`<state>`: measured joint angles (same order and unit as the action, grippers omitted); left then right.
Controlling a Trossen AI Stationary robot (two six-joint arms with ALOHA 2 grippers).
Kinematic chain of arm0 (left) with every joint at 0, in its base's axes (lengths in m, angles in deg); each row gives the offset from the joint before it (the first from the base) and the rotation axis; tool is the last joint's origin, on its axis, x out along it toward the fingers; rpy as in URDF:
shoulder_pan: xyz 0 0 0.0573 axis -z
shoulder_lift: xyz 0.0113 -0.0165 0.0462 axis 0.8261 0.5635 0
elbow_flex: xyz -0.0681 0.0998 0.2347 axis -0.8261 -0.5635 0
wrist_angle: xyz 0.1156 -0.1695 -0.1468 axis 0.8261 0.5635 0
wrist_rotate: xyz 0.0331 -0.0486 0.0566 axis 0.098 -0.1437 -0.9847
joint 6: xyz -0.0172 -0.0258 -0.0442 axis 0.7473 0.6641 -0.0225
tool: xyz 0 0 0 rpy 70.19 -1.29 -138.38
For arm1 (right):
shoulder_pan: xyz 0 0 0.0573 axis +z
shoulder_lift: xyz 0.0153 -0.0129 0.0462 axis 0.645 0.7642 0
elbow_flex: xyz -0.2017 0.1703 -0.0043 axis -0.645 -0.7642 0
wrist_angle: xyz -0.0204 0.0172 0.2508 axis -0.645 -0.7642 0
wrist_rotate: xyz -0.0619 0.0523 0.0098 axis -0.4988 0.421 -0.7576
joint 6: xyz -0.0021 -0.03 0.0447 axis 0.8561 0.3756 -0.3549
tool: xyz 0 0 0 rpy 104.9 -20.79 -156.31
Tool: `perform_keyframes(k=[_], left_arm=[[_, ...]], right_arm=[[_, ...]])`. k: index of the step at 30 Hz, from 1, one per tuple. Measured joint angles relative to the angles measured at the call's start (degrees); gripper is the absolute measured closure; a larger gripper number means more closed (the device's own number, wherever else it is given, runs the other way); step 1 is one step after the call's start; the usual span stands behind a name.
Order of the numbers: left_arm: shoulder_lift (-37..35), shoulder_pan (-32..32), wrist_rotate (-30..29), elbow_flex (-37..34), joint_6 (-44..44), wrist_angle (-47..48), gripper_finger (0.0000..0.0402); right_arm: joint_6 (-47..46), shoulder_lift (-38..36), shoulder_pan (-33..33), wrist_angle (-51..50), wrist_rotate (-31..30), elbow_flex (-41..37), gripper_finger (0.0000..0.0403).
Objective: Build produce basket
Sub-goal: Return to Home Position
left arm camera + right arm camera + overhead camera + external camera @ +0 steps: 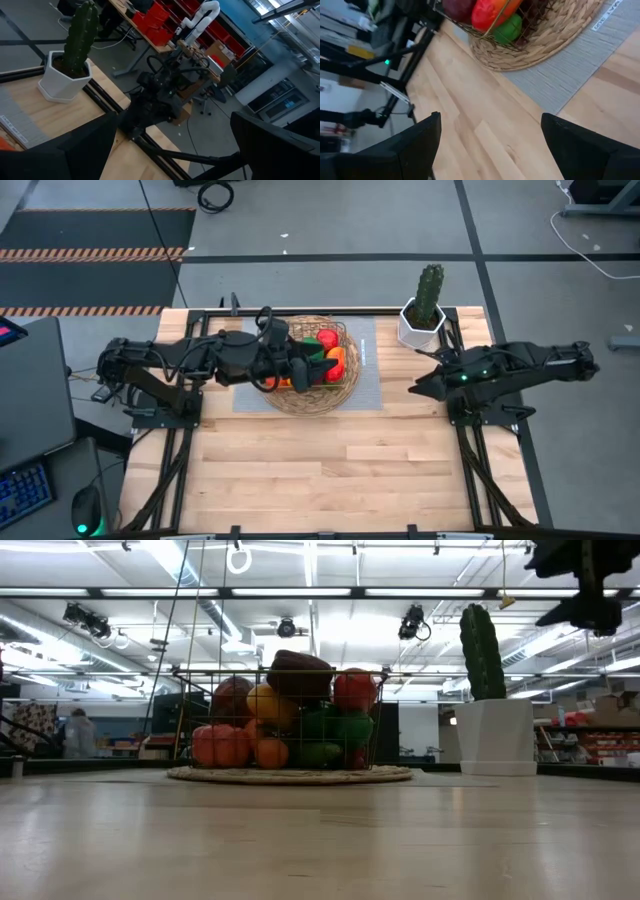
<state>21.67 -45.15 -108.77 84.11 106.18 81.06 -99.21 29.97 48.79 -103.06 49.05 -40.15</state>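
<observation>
Wood table, basket beneath spread left fingers

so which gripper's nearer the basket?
Left. The left gripper hangs over the basket, above the produce; the right gripper sits off to the basket's right, near the cactus pot.

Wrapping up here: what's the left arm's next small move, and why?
Probably draw the open, empty left gripper back from over the basket: the produce sits inside, and the right gripper is moving above the table's right part.

Left gripper jaws apart; potted cactus beyond.
</observation>
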Motion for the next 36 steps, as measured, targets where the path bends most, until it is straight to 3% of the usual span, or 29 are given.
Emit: perform_keyframes(k=[11,26,36], left_arm=[[0.00,-0.02,-0.01,0.00,1.03,-0.02,0.0006],[-0.02,-0.13,-0.05,0.00,1.51,-0.03,0.0006],[-0.04,-0.13,-0.04,0.00,1.42,-0.02,0.0006]], right_arm=[[-4.83,-11.66,0.00,0.69,-3.33,-3.79,0.0056],[-2.30,-16.19,-0.02,1.47,-6.90,-3.79,0.0056],[-2.57,-19.70,-0.02,-1.26,-6.00,-3.79,0.0057]])
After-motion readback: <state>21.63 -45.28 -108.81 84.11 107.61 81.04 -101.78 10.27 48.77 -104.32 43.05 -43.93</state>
